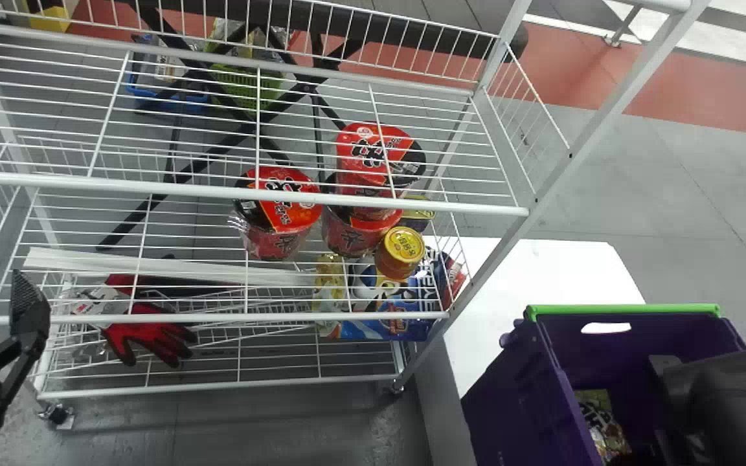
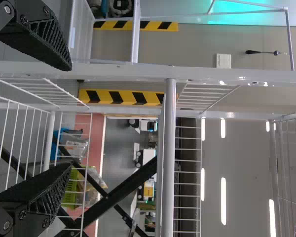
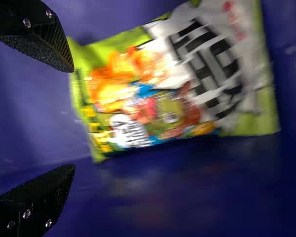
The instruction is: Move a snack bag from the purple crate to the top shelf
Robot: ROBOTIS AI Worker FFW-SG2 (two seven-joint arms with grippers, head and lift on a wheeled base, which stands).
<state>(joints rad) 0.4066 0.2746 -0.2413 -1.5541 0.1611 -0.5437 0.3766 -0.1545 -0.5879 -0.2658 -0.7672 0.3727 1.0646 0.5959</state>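
The snack bag before me is crinkly, glossy film, lime green and white with chunky black lettering, a roughly rectangular pouch lying inside the purple crate. My right arm reaches down into that crate, its matte black fingers spread apart, the bag just beyond their tips (one tip overlaps its edge in my wrist view, though I cannot tell whether they touch). The crate is stiff plastic with flat walls, an oval slot and a bright green bar along its rim; the smooth white counter shows behind it. My left fingers, ridged and wedge-shaped, are also spread, with nothing between them, by the left end of the wire rack. Under its top shelf sit round, film-wrapped red tubs, some stacked, next to a squat container with a yellow lid. Red work gloves with dark fingertips lie lower down. Through the white rods I see a blue basket and a slatted green basket, both holding packaged goods.
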